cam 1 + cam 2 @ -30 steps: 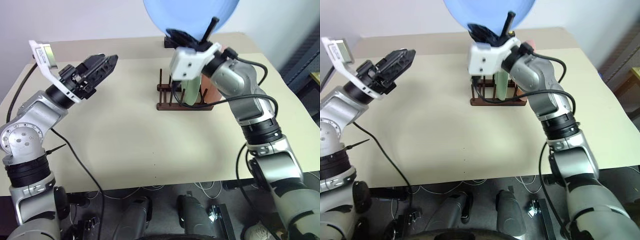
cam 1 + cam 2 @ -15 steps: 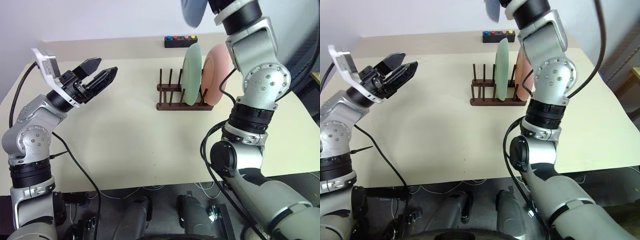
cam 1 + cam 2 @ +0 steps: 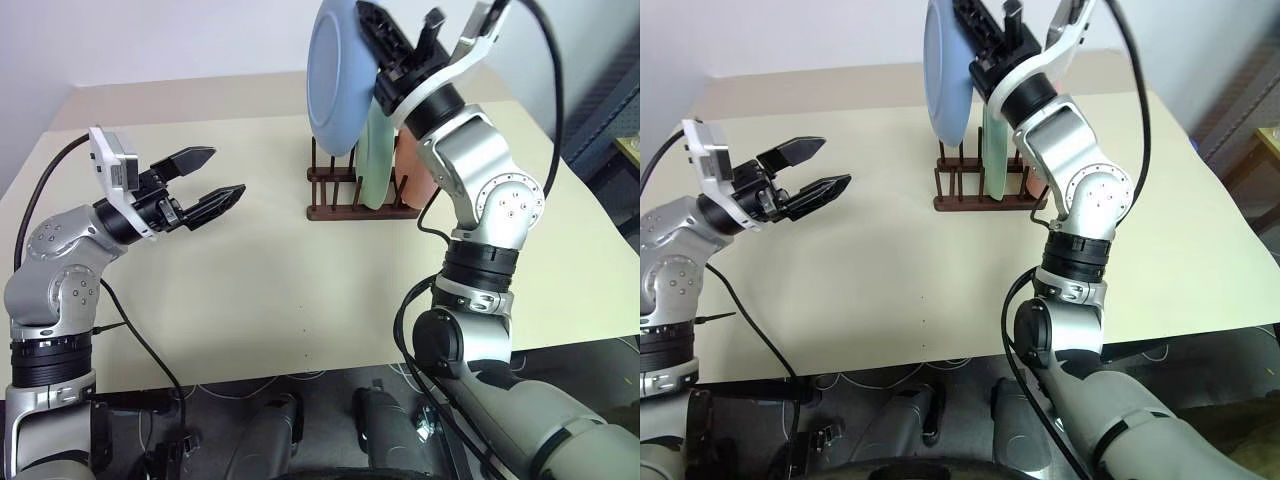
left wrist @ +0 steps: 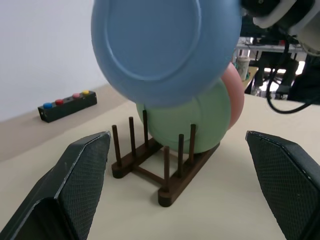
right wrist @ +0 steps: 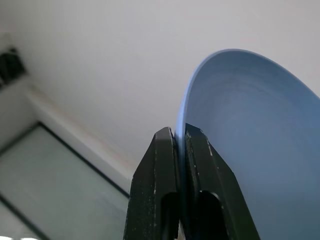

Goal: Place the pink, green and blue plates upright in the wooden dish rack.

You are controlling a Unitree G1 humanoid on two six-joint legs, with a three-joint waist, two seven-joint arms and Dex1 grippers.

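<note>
The light blue plate (image 3: 340,75) hangs on edge over the free left pegs of the wooden dish rack (image 3: 345,195), its lower rim just above the peg tips. My right gripper (image 5: 180,137) is shut on the plate's upper rim, high over the rack. The pale green plate (image 4: 195,120) stands upright in the rack, and the pink plate (image 4: 235,95) stands behind it at the rack's right end. My left gripper (image 3: 225,172) is open and empty, hovering over the table well to the left of the rack and pointing toward it.
The beige table (image 3: 300,290) stretches from the rack to the near edge. A small black box with coloured buttons (image 4: 67,105) sits by the far edge behind the rack, in front of a white wall.
My right wrist has rolled and brought the blue plate down from the top of the picture to stand on edge over the rack. My left gripper has sunk slightly and rolled.
</note>
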